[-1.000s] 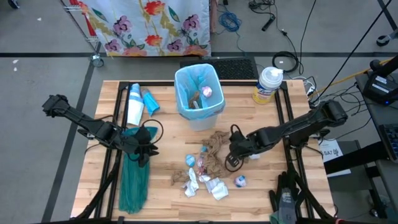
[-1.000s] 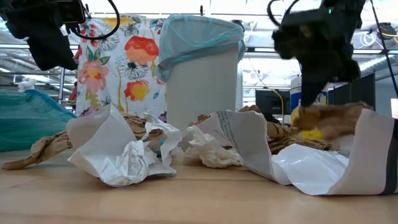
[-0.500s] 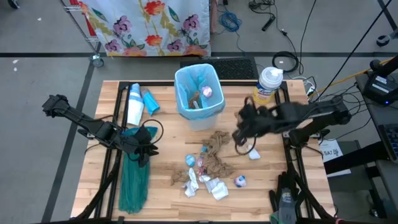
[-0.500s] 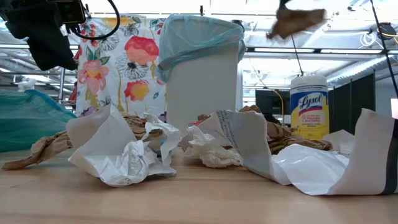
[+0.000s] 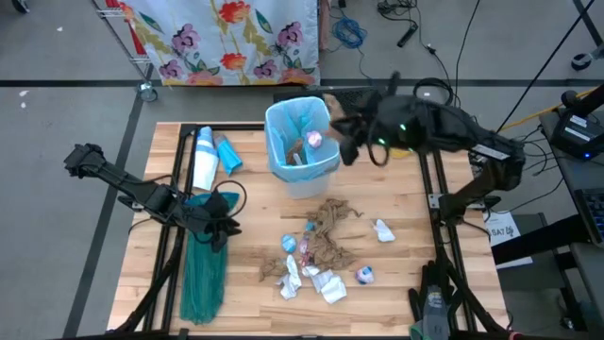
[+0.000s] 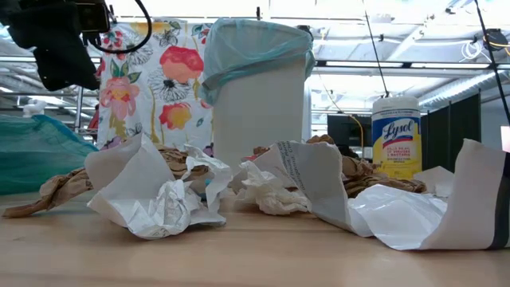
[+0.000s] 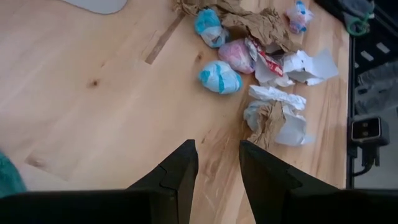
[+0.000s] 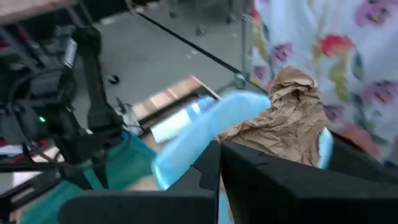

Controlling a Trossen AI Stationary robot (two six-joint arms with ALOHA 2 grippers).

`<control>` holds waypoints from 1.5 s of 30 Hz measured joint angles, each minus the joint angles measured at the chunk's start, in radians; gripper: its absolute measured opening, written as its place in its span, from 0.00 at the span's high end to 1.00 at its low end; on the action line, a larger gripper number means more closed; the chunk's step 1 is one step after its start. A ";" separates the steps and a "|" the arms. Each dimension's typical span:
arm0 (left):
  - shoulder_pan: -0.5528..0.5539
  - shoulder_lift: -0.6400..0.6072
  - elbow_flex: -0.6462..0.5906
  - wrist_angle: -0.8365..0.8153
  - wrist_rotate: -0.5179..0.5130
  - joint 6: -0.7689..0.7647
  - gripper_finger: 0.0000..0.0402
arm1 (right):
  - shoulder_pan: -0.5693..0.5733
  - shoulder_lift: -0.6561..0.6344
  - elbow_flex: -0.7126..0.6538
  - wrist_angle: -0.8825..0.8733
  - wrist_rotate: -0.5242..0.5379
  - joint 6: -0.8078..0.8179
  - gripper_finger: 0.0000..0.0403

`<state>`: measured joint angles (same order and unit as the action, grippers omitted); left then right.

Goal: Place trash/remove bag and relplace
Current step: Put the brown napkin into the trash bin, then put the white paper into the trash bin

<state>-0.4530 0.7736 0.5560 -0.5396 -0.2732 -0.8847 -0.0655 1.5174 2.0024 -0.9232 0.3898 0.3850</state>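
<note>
A: Where's the right gripper (image 5: pixel 347 144)?
B: Beside the white bin's (image 5: pixel 302 176) rim, jaws clamped on crumpled brown paper (image 8: pixel 289 127). The blue bag (image 5: pixel 288 118) lines that bin.
A: And the left gripper (image 5: pixel 223 229)?
B: Over the teal bag (image 5: pixel 202 274), jaws slightly apart, empty. The other trash (image 5: pixel 321 253) lies mid-desk.

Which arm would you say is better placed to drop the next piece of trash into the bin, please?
Right: the right gripper is beside the bin's rim, shut on crumpled brown paper. The left gripper is open and empty, away over the table's left side.
</note>
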 joint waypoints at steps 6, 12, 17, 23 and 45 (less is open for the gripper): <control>0.002 -0.037 0.000 -0.005 -0.056 0.016 0.69 | -0.131 0.103 0.001 0.079 -0.204 -0.060 1.00; 0.042 -0.097 0.000 -0.015 -0.072 0.034 0.69 | -0.197 0.201 0.001 0.083 -0.286 -0.064 1.00; 0.084 -0.134 0.000 -0.065 -0.086 0.036 0.69 | -0.216 0.252 0.000 0.088 -0.318 -0.106 0.95; 0.113 -0.199 0.000 -0.089 -0.098 0.052 0.69 | -0.247 0.261 0.000 0.114 -0.369 -0.110 0.78; 0.119 -0.232 0.001 -0.090 -0.066 0.052 0.69 | 0.005 -0.006 0.000 -0.606 -0.163 0.339 0.68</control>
<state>-0.3340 0.5419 0.5568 -0.6296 -0.3393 -0.8329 -0.0609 1.5116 2.0023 -1.5293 0.2273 0.7238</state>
